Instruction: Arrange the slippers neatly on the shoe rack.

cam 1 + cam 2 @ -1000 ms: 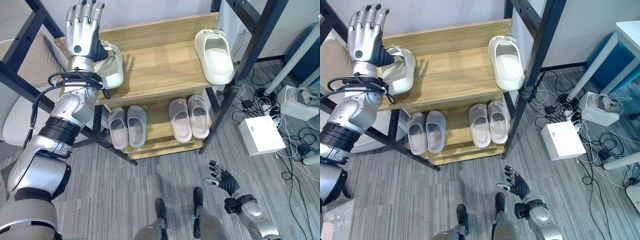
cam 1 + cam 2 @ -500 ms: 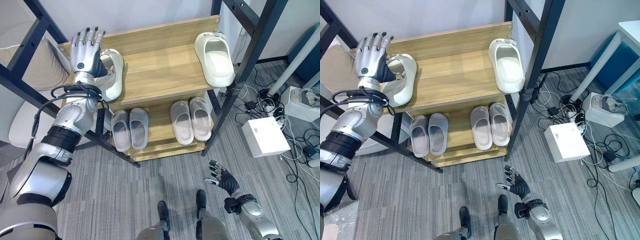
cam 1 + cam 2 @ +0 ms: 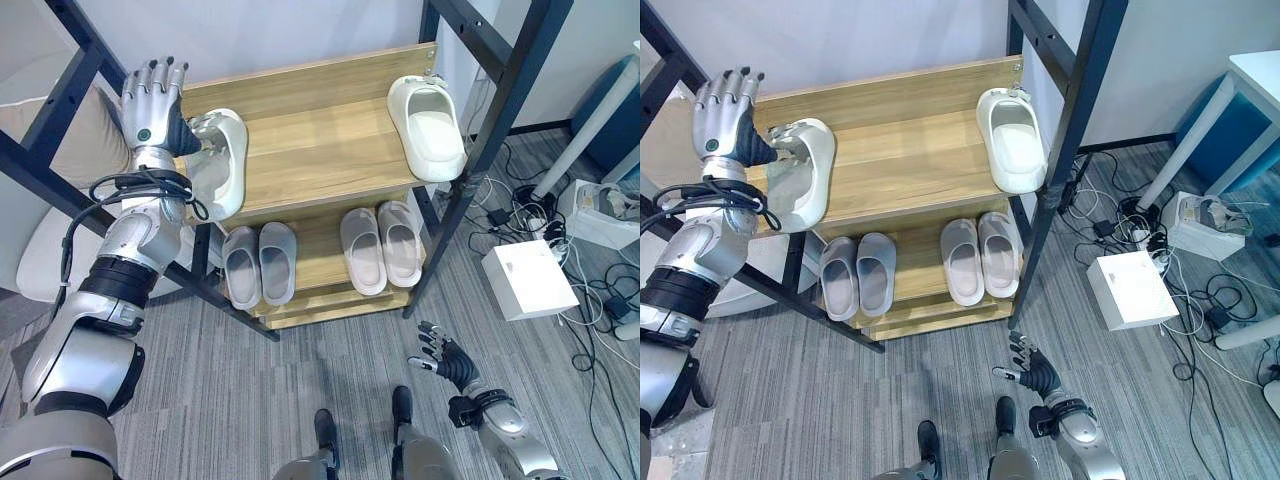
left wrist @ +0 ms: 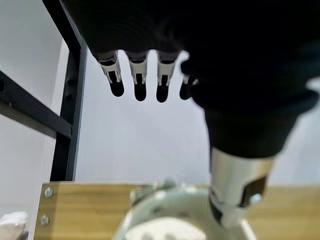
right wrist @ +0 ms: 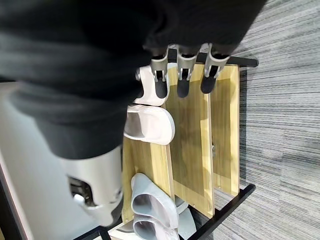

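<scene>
**Left hand at the cream slipper on the top shelf's left edge**

In the left eye view we see the left hand (image 3: 150,100) raised at the left end of the shoe rack (image 3: 320,150), its fingers straight and spread upward; its palm side meets the left cream slipper (image 3: 218,165), which tilts over the top shelf's left edge. We cannot tell whether the thumb grips it. A second cream slipper (image 3: 427,125) lies flat at the shelf's right end, well apart from the first. On the lower shelf stand two grey pairs, one to the left (image 3: 258,262) and one to the right (image 3: 382,246).

In the right eye view the right hand (image 3: 1037,372) hangs low over the carpet, fingers loosely spread, holding nothing. A white box (image 3: 1131,290) sits on the floor among cables.

In the left wrist view we see straight fingers (image 4: 139,80) pointing at the wall, the cream slipper just below.

In the right wrist view the fingers (image 5: 182,75) hang relaxed.
</scene>
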